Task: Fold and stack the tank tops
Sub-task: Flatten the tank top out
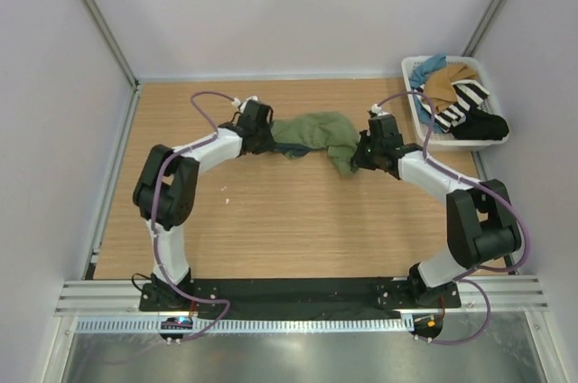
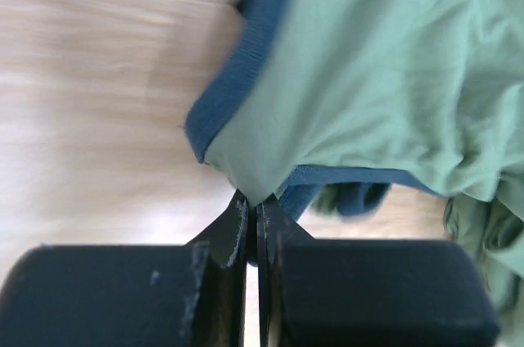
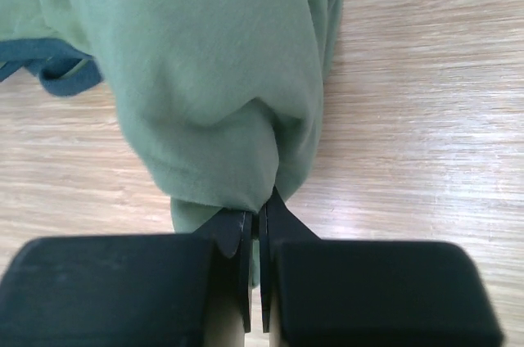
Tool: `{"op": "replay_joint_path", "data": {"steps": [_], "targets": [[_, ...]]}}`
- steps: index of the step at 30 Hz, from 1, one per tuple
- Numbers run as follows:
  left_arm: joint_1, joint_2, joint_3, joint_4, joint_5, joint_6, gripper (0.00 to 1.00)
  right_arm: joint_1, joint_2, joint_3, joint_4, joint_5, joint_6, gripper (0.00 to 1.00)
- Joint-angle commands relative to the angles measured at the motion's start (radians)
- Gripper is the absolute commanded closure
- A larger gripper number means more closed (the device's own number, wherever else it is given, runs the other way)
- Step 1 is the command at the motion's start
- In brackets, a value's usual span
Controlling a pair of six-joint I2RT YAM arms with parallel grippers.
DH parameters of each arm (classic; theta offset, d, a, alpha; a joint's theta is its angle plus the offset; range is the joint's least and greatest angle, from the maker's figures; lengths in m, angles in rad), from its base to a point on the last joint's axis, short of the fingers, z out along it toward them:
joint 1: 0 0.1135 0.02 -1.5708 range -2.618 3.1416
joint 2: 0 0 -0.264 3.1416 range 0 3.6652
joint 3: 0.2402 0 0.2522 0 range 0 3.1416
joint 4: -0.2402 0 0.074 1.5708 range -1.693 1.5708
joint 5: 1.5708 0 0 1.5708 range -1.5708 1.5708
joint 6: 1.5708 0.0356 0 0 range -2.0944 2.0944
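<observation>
One white plastic basket (image 1: pixel 406 64) stands at the far right corner of the wood-grain table (image 1: pixel 271 211). It holds four crumpled cloths: the tan-brown tank top (image 1: pixel 447 85), a blue piece (image 1: pixel 426 69), a black-and-white striped garment (image 1: pixel 465 99) and a black garment (image 1: pixel 483 126) spilling over the near rim. The one olive green tank top (image 1: pixel 316 135) lies bunched in the far middle of the table, strung between the two arms (a soft knit with ribbed blue-grey trim). The left arm (image 1: pixel 203 153) has its jaws clenched on a trimmed corner of that green top, black tips pinching the fabric. The right arm (image 1: pixel 433 175) has its jaws clamped on a plain green fold at the other end.
</observation>
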Motion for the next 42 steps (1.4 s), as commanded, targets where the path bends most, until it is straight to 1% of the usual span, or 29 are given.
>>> {"op": "replay_joint_path", "data": {"steps": [1,2,3,5,6,8,9,11,12,13,14,15,16,17,19,20,22,23,27,29,30,33,34,35,36,38,42], "targets": [[0.073,-0.227,-0.056,-0.079,-0.066,0.023,1.0,0.007,-0.11,0.024,-0.014,-0.042,-0.028,0.99],[0.102,-0.281,-0.098,-0.09,-0.072,0.023,1.0,0.011,-0.129,0.031,-0.049,-0.051,-0.035,0.99],[0.111,-0.379,-0.119,-0.122,-0.095,0.023,1.0,0.017,-0.162,0.053,-0.074,-0.081,-0.041,0.99],[0.113,-0.486,-0.161,-0.167,-0.109,0.034,1.0,0.028,-0.196,0.087,-0.156,-0.121,-0.061,0.99],[0.113,-0.589,-0.178,-0.196,-0.101,0.036,1.0,0.039,-0.234,0.094,-0.181,-0.17,-0.064,0.99],[0.113,-0.684,-0.223,-0.236,-0.107,0.039,1.0,0.047,-0.279,0.113,-0.253,-0.213,-0.068,0.99],[0.113,-0.793,-0.232,-0.282,-0.126,0.042,1.0,0.051,-0.325,0.122,-0.275,-0.248,-0.071,0.99],[0.113,-0.898,-0.249,-0.328,-0.208,0.053,1.0,0.053,-0.371,0.162,-0.337,-0.255,-0.079,0.99],[0.115,-0.98,-0.254,-0.349,-0.259,0.054,1.0,0.051,-0.396,0.182,-0.362,-0.232,-0.084,0.99],[0.113,-1.02,-0.26,-0.348,-0.276,0.057,1.0,0.053,-0.396,0.206,-0.406,-0.22,-0.093,0.97],[0.116,-1.045,-0.254,-0.354,-0.293,0.065,1.0,0.05,-0.387,0.258,-0.431,-0.209,-0.116,0.93],[0.116,-1.056,-0.243,-0.383,-0.313,0.066,1.0,0.051,-0.358,0.286,-0.456,-0.197,-0.127,0.91],[0.118,-1.055,-0.223,-0.397,-0.343,0.066,1.0,0.044,-0.285,0.315,-0.505,-0.183,-0.134,0.9],[0.118,-1.044,-0.217,-0.408,-0.354,0.066,1.0,0.036,-0.228,0.367,-0.525,-0.178,-0.136,0.75],[0.131,-0.984,-0.217,-0.419,-0.354,0.056,1.0,0.028,-0.128,0.412,-0.548,-0.163,-0.119,0.43],[0.138,-0.952,-0.232,-0.414,-0.318,0.05,1.0,0.028,-0.051,0.417,-0.528,-0.14,-0.105,0.3],[0.151,-0.895,-0.251,-0.402,-0.313,0.024,1.0,0.028,-0.009,0.403,-0.447,-0.109,-0.064,0.3],[0.157,-0.839,-0.272,-0.394,-0.325,0.013,1.0,0.03,0.009,0.381,-0.427,-0.118,-0.058,0.3],[0.208,-0.74,-0.313,-0.319,-0.334,-0.012,1.0,0.047,-0.012,0.302,-0.353,-0.183,-0.059,0.32],[0.263,-0.705,-0.321,-0.304,-0.333,-0.016,1.0,0.063,-0.049,0.25,-0.35,-0.189,-0.07,0.32],[0.304,-0.699,-0.324,-0.299,-0.324,-0.024,1.0,0.094,-0.061,0.23,-0.349,-0.192,-0.075,0.32],[0.352,-0.703,-0.344,-0.262,-0.304,-0.044,1.0,0.137,-0.083,0.159,-0.346,-0.206,-0.084,0.23],[0.375,-0.709,-0.355,-0.25,-0.293,-0.053,1.0,0.151,-0.08,0.151,-0.368,-0.188,-0.082,0.2],[0.383,-0.711,-0.358,-0.229,-0.293,-0.058,1.0,0.157,-0.078,0.134,-0.376,-0.16,-0.082,0.2],[0.395,-0.712,-0.358,-0.221,-0.293,-0.059,1.0,0.162,-0.08,0.125,-0.388,-0.091,-0.078,0.19],[0.401,-0.706,-0.346,-0.213,-0.296,-0.058,1.0,0.162,-0.086,0.09,-0.395,-0.036,-0.065,0.18],[0.424,-0.665,-0.275,-0.234,-0.298,-0.061,1.0,0.162,-0.112,0.016,-0.364,0.004,-0.021,0.16]]}}
